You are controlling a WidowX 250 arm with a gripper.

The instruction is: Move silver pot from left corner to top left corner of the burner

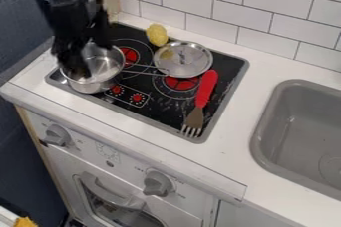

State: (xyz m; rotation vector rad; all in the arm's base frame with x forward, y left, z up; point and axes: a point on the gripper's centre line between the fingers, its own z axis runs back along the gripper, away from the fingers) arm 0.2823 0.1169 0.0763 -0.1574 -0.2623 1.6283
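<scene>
The gripper (79, 69) hangs down at the silver pot (100, 84).

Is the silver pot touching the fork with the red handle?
Apart. The camera view shows the silver pot at the stovetop's left and the fork farther right, with a plain gap of black stovetop between them.

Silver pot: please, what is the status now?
Claw at silver pot. Pot on left corner of stovetop. Pot handle extends toward lid; lid may obstruct.

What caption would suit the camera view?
The black gripper reaches into a silver pot on a toy stove, near a lid and red-handled fork.
</scene>
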